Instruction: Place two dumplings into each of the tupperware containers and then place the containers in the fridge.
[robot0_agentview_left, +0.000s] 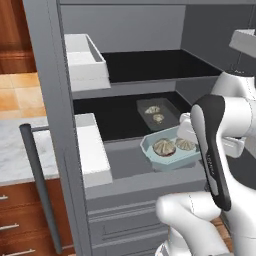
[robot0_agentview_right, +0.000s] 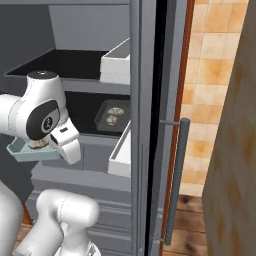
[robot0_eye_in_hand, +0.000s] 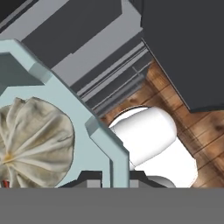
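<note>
Dumplings come first in my count: two sit in the see-through grey container (robot0_agentview_left: 156, 113), already resting on the black fridge shelf (robot0_agentview_left: 120, 120) at the middle of the left base view, and the same tub shows at centre of the right base view. I judge that half of the job finished.

Two more dumplings (robot0_agentview_left: 164, 146) lie in the pale blue-green container (robot0_agentview_left: 169, 150), just right of centre and lower in the left base view. This tub is carried at the front of the open fridge (robot0_agentview_left: 55, 100), over the grey ledge below the shelf; whether its base touches that ledge I cannot tell. In the right base view I see a corner of it at mid-left, behind the arm's white joint.

My gripper (robot0_eye_in_hand: 113, 173) is clamped on the rim of the blue-green tub: in the hand view the rim's wall runs down between the two dark tips at the bottom centre, with one dumpling large at lower left.

So filling looks done for both tubs. What remains, as I read it, is setting this second container down inside the fridge and letting go. The fridge door with its dark bar handle (robot0_agentview_left: 40, 185) stands open at the left.
</note>
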